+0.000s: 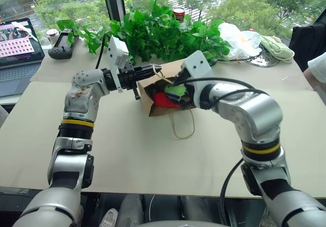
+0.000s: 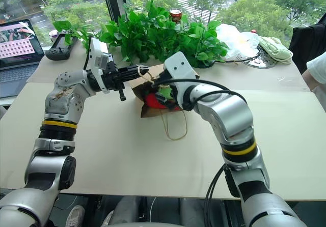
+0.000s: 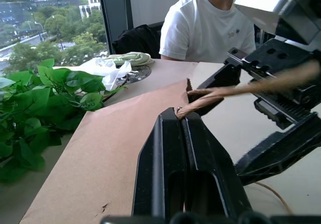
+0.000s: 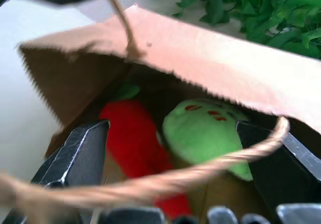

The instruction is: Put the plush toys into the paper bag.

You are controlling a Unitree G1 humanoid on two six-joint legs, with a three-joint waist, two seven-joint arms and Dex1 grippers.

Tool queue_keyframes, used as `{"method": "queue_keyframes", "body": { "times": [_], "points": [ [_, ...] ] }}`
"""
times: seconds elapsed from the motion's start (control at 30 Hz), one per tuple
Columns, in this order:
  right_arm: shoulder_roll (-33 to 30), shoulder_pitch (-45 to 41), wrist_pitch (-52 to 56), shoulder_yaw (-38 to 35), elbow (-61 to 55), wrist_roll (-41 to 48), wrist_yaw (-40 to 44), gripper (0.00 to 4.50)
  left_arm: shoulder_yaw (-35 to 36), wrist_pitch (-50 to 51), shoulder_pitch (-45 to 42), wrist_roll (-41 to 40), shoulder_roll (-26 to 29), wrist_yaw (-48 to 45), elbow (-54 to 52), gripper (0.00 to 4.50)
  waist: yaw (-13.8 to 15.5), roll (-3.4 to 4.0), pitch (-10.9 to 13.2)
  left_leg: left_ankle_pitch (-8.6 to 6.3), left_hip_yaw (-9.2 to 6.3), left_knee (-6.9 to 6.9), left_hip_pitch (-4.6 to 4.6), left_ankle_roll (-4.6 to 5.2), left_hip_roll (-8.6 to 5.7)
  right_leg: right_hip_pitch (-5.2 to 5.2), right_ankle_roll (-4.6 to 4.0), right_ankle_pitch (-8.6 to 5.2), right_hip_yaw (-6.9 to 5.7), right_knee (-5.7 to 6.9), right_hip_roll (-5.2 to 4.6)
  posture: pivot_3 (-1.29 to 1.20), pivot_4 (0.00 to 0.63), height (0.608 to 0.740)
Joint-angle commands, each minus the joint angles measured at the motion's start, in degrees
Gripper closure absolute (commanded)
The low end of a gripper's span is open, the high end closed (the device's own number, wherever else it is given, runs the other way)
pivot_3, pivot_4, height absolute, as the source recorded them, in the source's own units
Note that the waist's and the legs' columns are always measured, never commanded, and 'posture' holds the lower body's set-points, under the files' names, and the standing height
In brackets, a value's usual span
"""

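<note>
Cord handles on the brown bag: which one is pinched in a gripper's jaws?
The upper cord handle, clamped by the left gripper; the other handle hangs loose on the table.

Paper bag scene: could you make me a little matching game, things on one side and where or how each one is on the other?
Things:
1. red chili toy
2. left gripper
3. right gripper
4. white plastic bag

States:
A. open at the paper bag's mouth
B. lying inside the bag beside the lime-green toy
C. on the table's far side, by the leafy plant
D. shut on a cord handle

Pairs: 1-B, 2-D, 3-A, 4-C
</note>
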Motion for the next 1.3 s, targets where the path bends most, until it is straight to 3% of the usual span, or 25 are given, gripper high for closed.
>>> {"method": "queue_keyframes", "body": {
  "times": [0.03, 0.33, 0.63, 0.9, 0.97, 1.13, 1.3],
  "points": [
    [-1.80, 2.27, 3.69, -2.74, -7.66, 3.55, 2.21, 0.04, 0.57, -1.06, -1.74, -0.23, 0.12, -0.18, -0.45, 4.50, 0.01, 0.00, 0.00, 0.00, 0.00, 0.00, -0.01, 0.00, 0.00, -0.01, 0.00, 0.00, 0.00, 0.00, 0.00, 0.00, 0.150, 0.713],
    [0.34, 10.08, 9.20, -4.86, -14.32, 7.39, 1.81, 0.04, 0.49, -1.24, -1.91, -0.16, -0.11, -0.40, -0.03, 4.50, -0.01, 0.00, 0.00, 0.00, -0.01, 0.02, 0.03, 0.00, 0.00, 0.00, 0.00, 0.00, 0.01, -0.06, 0.00, 0.00, 0.150, 0.713],
    [5.10, 18.53, 1.76, 0.86, -6.75, 2.86, -3.99, 0.04, 0.40, -1.20, -2.15, -0.08, -0.24, -0.46, 0.08, 4.50, -0.13, -0.01, -0.01, 0.01, -0.02, 0.06, 0.06, -0.01, -0.01, 0.00, 0.00, -0.01, 0.01, -0.13, 0.01, 0.00, 0.150, 0.713],
    [7.43, 17.73, -3.20, 1.73, -1.77, 1.00, -5.49, 0.04, 0.44, -1.18, -2.22, -0.02, -0.03, -0.54, 0.10, 4.50, -0.11, -0.01, -0.01, 0.02, -0.02, 0.05, 0.06, 0.00, -0.01, 0.00, 0.00, -0.01, 0.02, -0.14, 0.00, 0.00, 0.150, 0.713],
    [8.44, 17.57, -4.09, 2.39, -0.50, 0.55, -5.94, 0.43, 0.41, -1.26, -2.16, 0.01, -0.01, -0.56, 0.01, 4.50, -0.21, -0.01, -0.01, 0.02, -0.03, 0.04, 0.07, 0.00, -0.01, -0.01, 0.00, -0.01, 0.01, -0.13, 0.01, 0.00, 0.150, 0.713],
    [10.19, 18.15, -5.21, 3.20, 0.50, -0.02, -6.58, 2.04, 0.48, -1.07, -2.02, -0.07, 0.12, -0.52, -0.28, 4.50, -0.14, -0.01, 0.00, 0.02, -0.03, 0.04, 0.06, 0.00, -0.01, 0.00, 0.00, -0.01, 0.01, -0.13, 0.01, 0.00, 0.150, 0.713],
    [9.74, 18.72, -5.91, 3.57, 1.07, -0.64, -6.68, 3.94, 0.46, -1.01, -1.90, -0.09, 0.12, -0.47, -0.46, 4.50, -0.10, -0.01, 0.00, 0.02, -0.03, 0.04, 0.06, 0.00, -0.01, 0.01, 0.00, -0.01, 0.01, -0.12, 0.01, 0.00, 0.150, 0.713]
  ]
}}
